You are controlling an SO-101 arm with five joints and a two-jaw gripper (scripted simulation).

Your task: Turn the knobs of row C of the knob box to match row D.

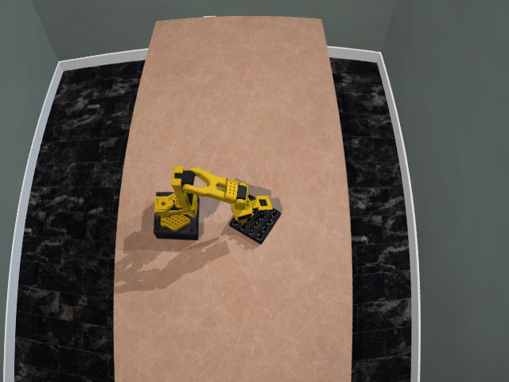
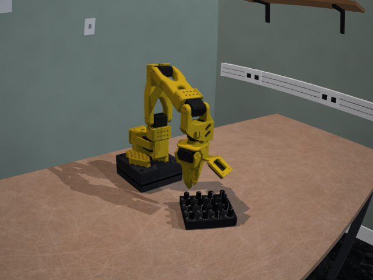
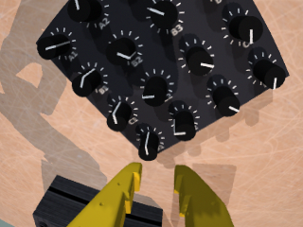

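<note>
Knob box (image 3: 265,44) holds sixteen knobs, seemingly; narrowed gripper (image 3: 158,180) hovers empty

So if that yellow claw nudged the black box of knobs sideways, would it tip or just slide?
Probably slide. The knob box looks low, wide and flat on the table, so tipping seems unlikely. It looks rigid, and its short knobs likely wouldn't bend. The gripper hangs above it, nearly shut and holding nothing.

Matt black knob box (image 2: 210,222), scuffed table (image 2: 271,168)
</note>
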